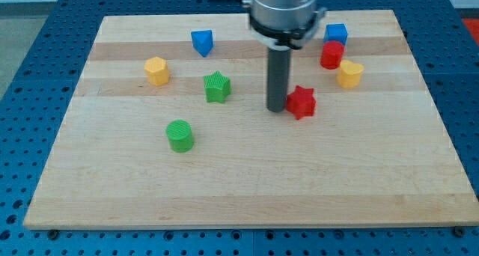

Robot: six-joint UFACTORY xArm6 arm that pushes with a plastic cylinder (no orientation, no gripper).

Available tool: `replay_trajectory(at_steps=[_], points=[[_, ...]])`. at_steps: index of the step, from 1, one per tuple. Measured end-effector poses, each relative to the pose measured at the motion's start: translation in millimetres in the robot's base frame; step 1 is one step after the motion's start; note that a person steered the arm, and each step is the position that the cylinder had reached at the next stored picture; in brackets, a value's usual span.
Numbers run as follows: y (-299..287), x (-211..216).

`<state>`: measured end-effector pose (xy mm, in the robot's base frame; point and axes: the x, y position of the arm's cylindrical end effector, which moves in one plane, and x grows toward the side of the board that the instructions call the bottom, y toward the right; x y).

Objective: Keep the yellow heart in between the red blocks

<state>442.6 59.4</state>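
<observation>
Yellow heart sits near the wooden board's upper right, touching the red cylinder just above and to its left; my tip rests against the left side of the red star, lower and to the view's left of the heart; no claw is fitted, only a bare rod, so nothing opens or shuts; the star lies between tip and heart, so a rightward shove would likely close that gap.

My tip touches the red star's left side at frame centre, with the yellow heart upper right below the red cylinder.
</observation>
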Motion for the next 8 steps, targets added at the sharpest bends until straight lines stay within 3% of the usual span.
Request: replay_trajectory(at_steps=[2, 3, 4, 5, 6, 8], points=[[50.5, 15.1], [89.0, 56.1], [162.4, 40.3], [187.1, -34.4], [174.9, -74.1], [127.4, -84.6]])
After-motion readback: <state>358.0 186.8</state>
